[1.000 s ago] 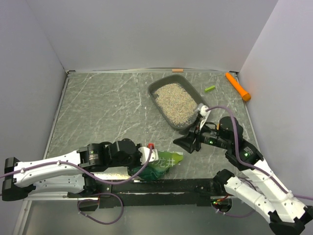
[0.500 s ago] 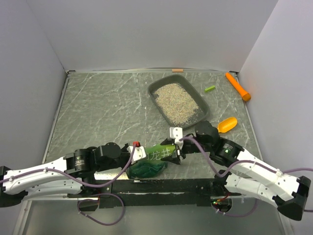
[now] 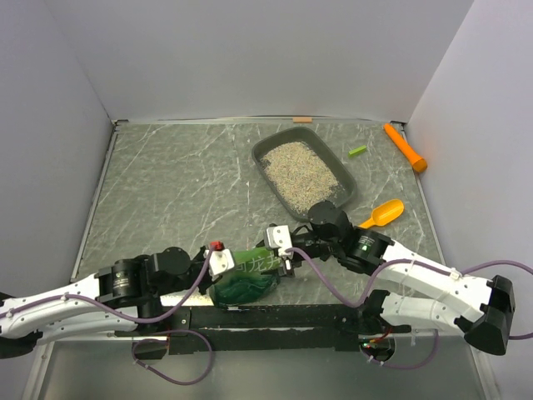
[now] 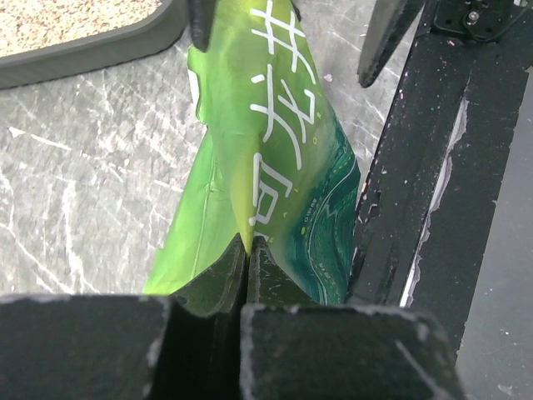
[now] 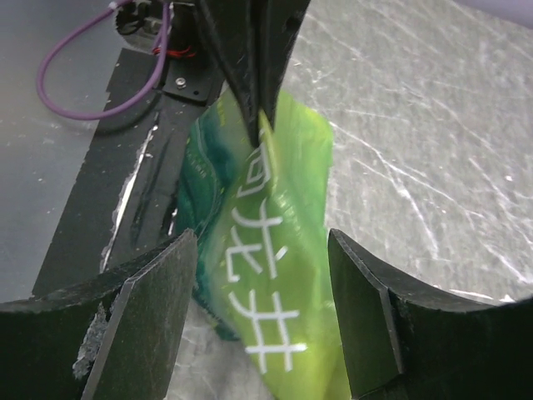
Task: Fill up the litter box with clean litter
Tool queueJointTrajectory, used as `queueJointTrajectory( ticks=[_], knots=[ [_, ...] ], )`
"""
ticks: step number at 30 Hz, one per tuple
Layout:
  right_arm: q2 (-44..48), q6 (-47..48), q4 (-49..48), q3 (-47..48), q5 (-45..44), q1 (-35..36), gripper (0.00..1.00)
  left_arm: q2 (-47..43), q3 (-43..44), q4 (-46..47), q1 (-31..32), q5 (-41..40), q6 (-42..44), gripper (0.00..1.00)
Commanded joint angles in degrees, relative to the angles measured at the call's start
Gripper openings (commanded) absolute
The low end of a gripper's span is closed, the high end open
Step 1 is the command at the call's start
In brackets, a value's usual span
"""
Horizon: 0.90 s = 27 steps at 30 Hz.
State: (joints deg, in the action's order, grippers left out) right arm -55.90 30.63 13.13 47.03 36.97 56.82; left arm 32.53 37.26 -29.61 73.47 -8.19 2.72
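Jaws of left gripper [image 4: 247, 250] pinched shut on creased edge of glossy green bag [image 4: 275, 150]; right gripper [image 5: 260, 250] spread wide, straddling bag's other end, nothing gripped. White Chinese characters on bag, large in wrist views, tiny from top. Shallow dark grey plastic litter box [image 3: 265, 150], rounded corners, holding grainy beige litter [image 3: 304, 171]. Bag near its front corner, orange scoop [image 3: 385, 212] beside its right corner.

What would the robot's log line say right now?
left gripper: shut on bag | right gripper: open around bag | box: holds litter | scoop: on table
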Motion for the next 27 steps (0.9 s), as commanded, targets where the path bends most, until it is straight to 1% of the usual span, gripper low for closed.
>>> queueJointTrajectory(
  ticks=[1, 8, 13, 27],
  knots=[
    [-0.26, 1.19, -3.80, 0.01, 2.14, 1.01, 0.70, -3.88, 1.59, 6.40, -0.26, -2.45, -1.05, 0.01],
    [-2.02, 0.22, -7.50, -1.76, 1.96, 1.02, 0.70, -3.09, 1.86, 6.23, -0.26, -1.92, -1.31, 0.01],
    [-4.74, 0.74, -6.27, -0.44, 3.28, 1.10, 0.69, -3.62, 1.86, 6.23, -0.26, -2.18, -1.49, 0.01],
    [-4.83, -1.71, -6.88, -5.71, 1.53, 1.10, 0.67, -5.20, 1.94, 6.23, -0.44, -3.33, -1.84, 0.01]
  ],
)
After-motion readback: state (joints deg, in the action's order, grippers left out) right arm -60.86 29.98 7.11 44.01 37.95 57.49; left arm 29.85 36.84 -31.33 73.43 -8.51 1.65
